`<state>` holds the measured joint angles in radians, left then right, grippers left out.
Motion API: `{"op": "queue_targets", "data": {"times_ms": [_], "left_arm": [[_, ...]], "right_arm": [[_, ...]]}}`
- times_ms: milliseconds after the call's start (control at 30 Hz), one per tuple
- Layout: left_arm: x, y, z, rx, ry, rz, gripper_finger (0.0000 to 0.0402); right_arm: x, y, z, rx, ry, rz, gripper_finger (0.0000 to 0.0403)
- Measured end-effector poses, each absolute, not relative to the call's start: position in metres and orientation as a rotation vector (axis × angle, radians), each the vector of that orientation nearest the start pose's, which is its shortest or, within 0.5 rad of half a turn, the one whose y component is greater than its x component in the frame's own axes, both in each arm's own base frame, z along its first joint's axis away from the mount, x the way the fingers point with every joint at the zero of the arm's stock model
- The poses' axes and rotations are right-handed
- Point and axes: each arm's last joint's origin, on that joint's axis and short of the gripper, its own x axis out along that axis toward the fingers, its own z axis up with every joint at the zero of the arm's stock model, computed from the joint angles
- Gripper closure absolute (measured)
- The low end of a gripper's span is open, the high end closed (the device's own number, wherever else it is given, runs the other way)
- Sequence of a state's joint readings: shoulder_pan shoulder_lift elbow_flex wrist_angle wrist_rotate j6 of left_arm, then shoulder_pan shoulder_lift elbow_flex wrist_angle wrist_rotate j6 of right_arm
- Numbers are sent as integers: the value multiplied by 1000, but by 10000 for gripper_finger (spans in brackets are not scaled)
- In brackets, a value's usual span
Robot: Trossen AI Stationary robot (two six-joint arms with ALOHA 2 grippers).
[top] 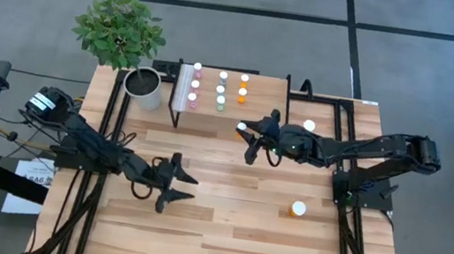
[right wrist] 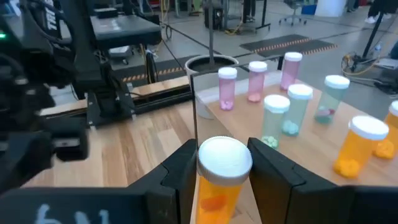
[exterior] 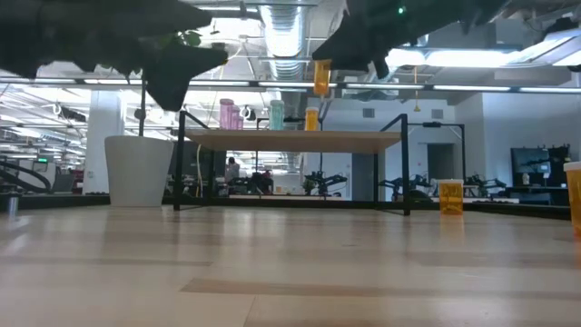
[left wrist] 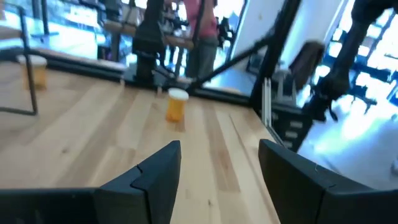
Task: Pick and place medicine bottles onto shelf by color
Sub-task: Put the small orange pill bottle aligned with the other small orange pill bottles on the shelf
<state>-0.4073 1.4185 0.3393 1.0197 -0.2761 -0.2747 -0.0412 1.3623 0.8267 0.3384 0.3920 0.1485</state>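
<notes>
My right gripper is shut on an orange medicine bottle with a white cap, just off the shelf's near edge and higher than its top. On the shelf stand pink bottles, teal bottles and orange bottles, each on its base. Two more orange bottles stand upright on the table, one at the right, one beside the shelf. My left gripper is open over the table's left middle, pointing level toward the right one. My right gripper pinches the orange bottle's upper body, just under the white cap, between its two fingers. The fingers come about level from the table's right side. The bottle stands upright in the hold, lifted clear of table and shelf.
A grey-white plant pot with a green plant stands at the shelf's left end. Black frame rails run along the table's left and right sides. Bare wood stretches across the near half of the table.
</notes>
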Motion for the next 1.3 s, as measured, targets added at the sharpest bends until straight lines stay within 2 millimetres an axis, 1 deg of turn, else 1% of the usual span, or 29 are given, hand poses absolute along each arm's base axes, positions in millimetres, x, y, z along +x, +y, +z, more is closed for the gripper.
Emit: {"op": "queue_targets", "data": {"times_ms": [133,267,400,433,533,600,700,767,867,1300], "left_arm": [[220,-84,169,-280,20,-113,198],[221,-84,171,-275,8,-101,198],[223,-84,173,-274,5,-99,198],[224,-85,173,-274,4,-99,198],[224,-85,174,-274,2,-99,198],[225,-85,175,-274,1,-99,198],[225,-85,174,-274,7,-98,198],[225,-85,173,-271,18,-97,198],[225,-85,172,-269,28,-96,198],[225,-85,172,-283,26,-96,198]], "right_arm": [[298,-36,272,120,131,-488,255],[296,-53,274,133,109,-539,255],[294,-66,273,157,110,-539,255],[296,-68,271,161,103,-542,255],[304,-68,261,162,123,-521,255],[313,-69,256,148,135,-510,255],[318,-72,245,143,180,-520,255],[320,-75,245,144,173,-528,255],[320,-80,248,146,160,-542,255],[315,-97,248,138,160,-597,255]]}}
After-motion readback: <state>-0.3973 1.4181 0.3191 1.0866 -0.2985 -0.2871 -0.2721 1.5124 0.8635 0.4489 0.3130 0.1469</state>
